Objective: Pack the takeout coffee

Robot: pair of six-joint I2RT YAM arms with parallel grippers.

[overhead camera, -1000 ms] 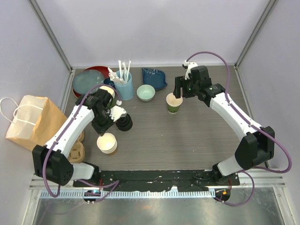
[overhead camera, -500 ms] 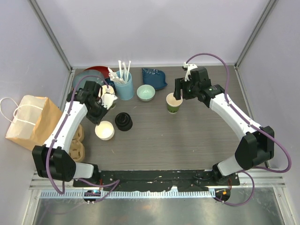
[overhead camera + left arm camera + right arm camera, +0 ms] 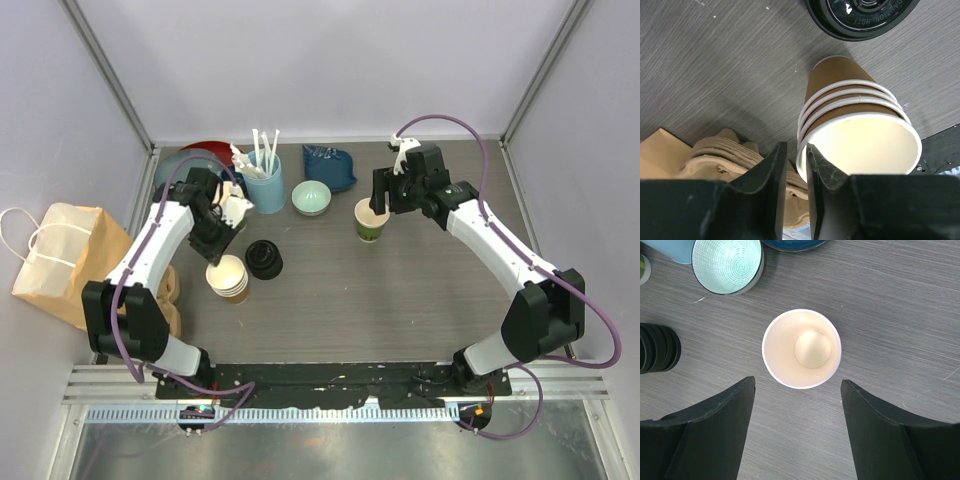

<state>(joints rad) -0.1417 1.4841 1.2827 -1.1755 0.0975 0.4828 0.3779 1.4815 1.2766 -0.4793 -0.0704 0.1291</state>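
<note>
Left gripper, right of the paper bag at frame left, narrowly parted at the rim of the brown cup stack, black lids alongside; right gripper spread wide over the lidless green cup at upper centre: lidding and bagging apparently outstanding.

Black lid stack is cut off by the top edge of the left wrist view. Pulp carriers are partly hidden behind the left gripper.
</note>
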